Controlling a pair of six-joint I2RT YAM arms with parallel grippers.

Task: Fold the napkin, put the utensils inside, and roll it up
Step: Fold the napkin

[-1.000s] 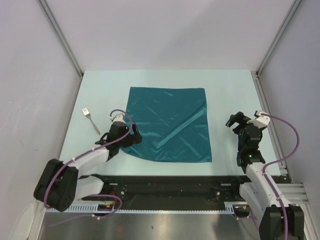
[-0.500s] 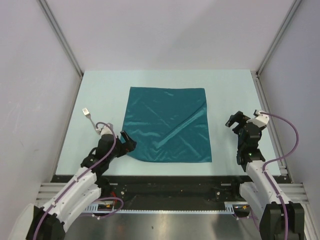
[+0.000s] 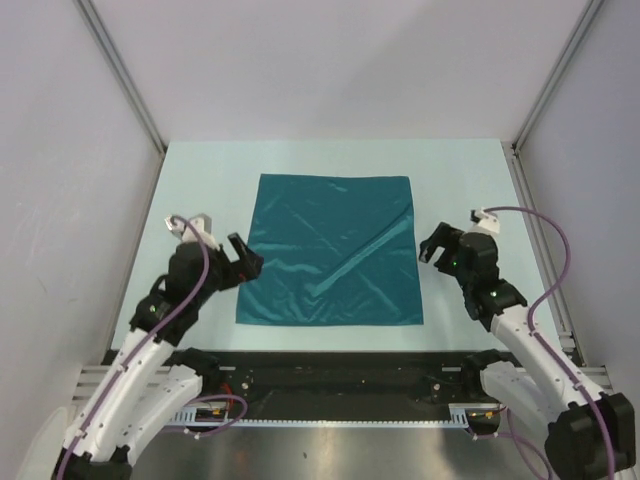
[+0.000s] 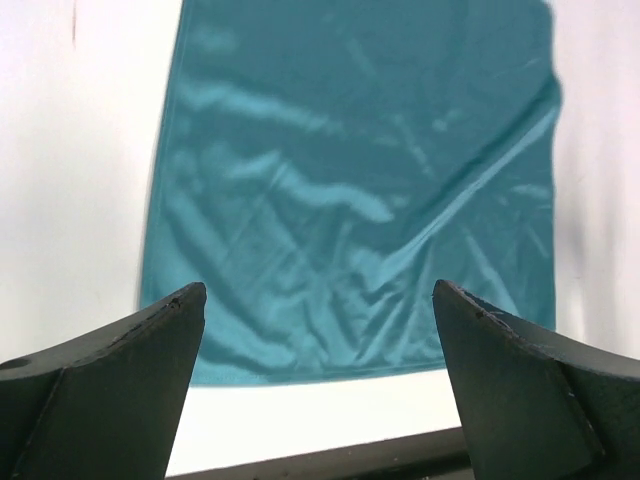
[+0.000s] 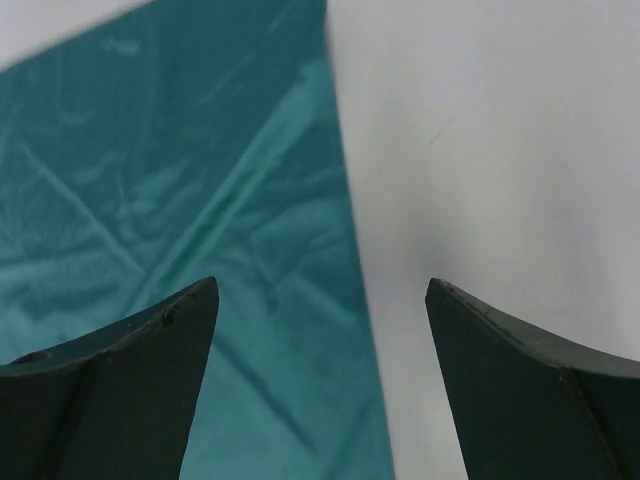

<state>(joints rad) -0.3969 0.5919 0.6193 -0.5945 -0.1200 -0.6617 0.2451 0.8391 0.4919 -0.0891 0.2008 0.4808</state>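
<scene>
At the left of the overhead frame, the left gripper (image 3: 243, 258) is hovering over the left edge of the napkin (image 3: 330, 250), its jaws spread wide and holding nothing; its wrist view is looking between two parted fingers at a slant across the cloth. The napkin is lying flat and unfolded in the middle of the pale table (image 3: 200, 180), filling the centre of the frame, with a long diagonal crease running from its upper right toward its lower middle and smaller wrinkles catching the light. At the right of the frame, the right gripper (image 3: 438, 252) is hanging just beside the cloth's right edge, jaws likewise parted and empty, with the hem running up between its fingers in its wrist view. Neither gripper is touching the fabric. No fold is showing yet, so the first step appears to be only starting. The cloth is looking thin, light and limp, with a sheen that suggests it will be slipping easily across the table and between the pads. It will probably be sagging rather than holding any shape once lifted. The likeliest holds are the lower left and lower right corners or the side hems, pinched low against the table so that one layer is being caught.
</scene>
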